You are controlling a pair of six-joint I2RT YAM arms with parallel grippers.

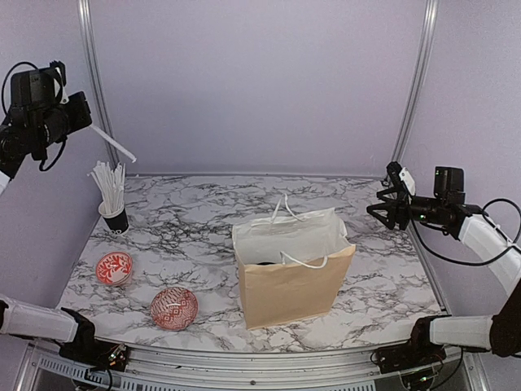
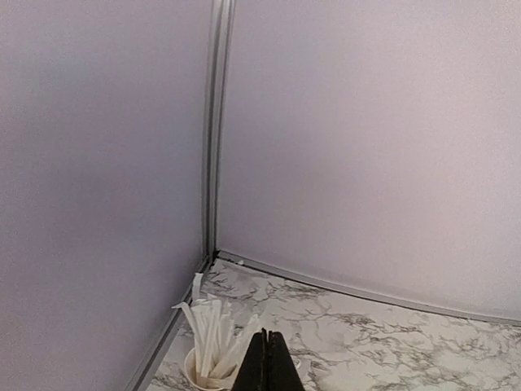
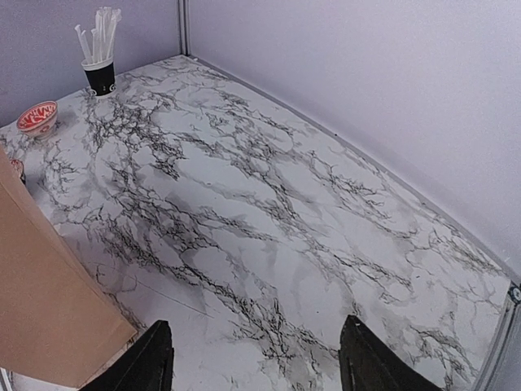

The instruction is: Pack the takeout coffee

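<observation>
No white "GOOD" cups, black lids or brown carrier show in any view. The tall tan paper bag stands open at mid table; something dark lies low in its mouth, and I cannot tell what. My left gripper is raised high at the far left. Its jaws are shut, and a thin white straw sticks out from it in the top view. My right gripper hovers at the right, open and empty, with the bag's corner to its left.
A black cup of white straws stands at the back left, below the left gripper. Two red-and-white patterned bowls sit at the front left. Purple walls with metal posts close the back and sides.
</observation>
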